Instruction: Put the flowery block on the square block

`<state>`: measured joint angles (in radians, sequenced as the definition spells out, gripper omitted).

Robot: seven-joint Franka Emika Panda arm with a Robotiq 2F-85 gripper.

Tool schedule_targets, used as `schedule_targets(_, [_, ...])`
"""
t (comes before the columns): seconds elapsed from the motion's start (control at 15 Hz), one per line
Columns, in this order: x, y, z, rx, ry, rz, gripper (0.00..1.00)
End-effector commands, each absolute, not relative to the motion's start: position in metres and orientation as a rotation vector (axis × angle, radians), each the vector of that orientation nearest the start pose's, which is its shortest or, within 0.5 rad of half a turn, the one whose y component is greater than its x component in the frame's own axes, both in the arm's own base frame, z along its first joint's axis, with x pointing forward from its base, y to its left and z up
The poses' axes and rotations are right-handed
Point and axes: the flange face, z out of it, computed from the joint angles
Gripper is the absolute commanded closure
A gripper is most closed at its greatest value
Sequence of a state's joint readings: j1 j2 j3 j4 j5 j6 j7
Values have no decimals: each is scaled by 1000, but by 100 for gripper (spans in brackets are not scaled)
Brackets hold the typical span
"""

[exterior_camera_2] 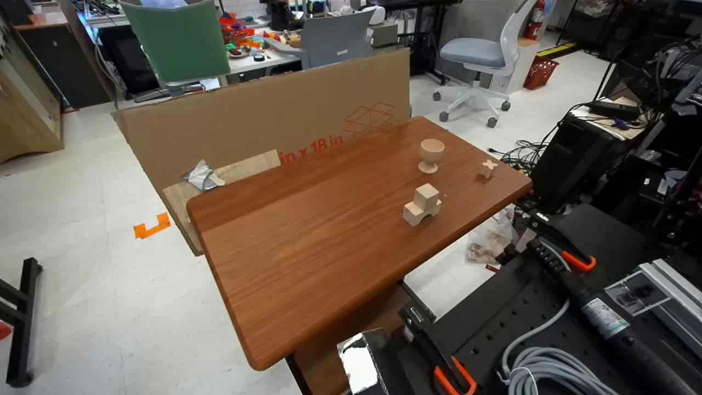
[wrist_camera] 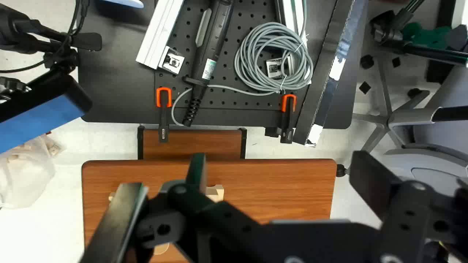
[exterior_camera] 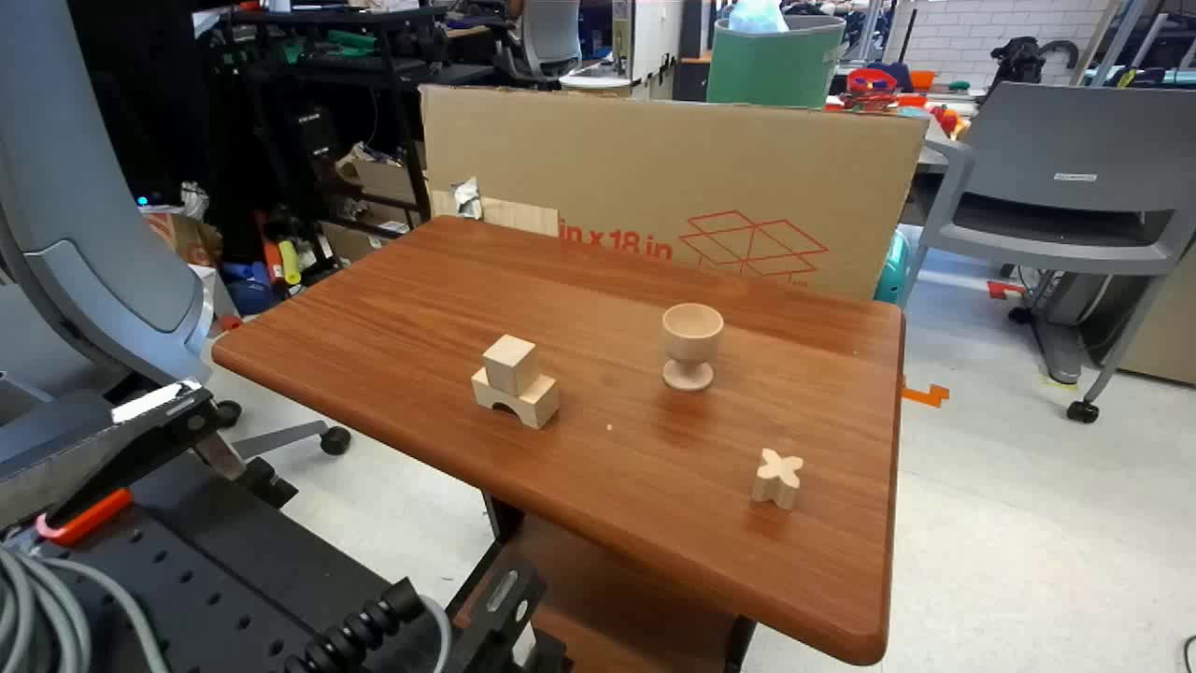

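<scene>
At left in an exterior view, the square block [exterior_camera: 511,363] tops an arched block [exterior_camera: 533,408]; this perch probably wants a gentle, level release; next along the tabletop [exterior_camera: 607,486] sits a cup [exterior_camera: 691,338], best passed high; rightmost stands the flower block [exterior_camera: 777,479], lobed face up; the fingers [wrist_camera: 197,175], apart in the wrist view, should straddle it squarely.

flowery block [exterior_camera: 776,479] and square block [exterior_camera: 510,365] look smooth matt wood from here, table [exterior_camera: 645,472] has kinda glossy woodgrain tho
</scene>
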<state>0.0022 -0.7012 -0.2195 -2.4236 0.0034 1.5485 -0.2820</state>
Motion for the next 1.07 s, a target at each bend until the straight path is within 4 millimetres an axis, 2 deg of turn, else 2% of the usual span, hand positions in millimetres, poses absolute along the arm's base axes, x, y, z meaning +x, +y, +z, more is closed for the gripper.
schedule_targets(0.0, [313,-80,525,-2946,-189,221,0])
schedule_targets(1.0, [317,-80,527,-2937,-173,203,0])
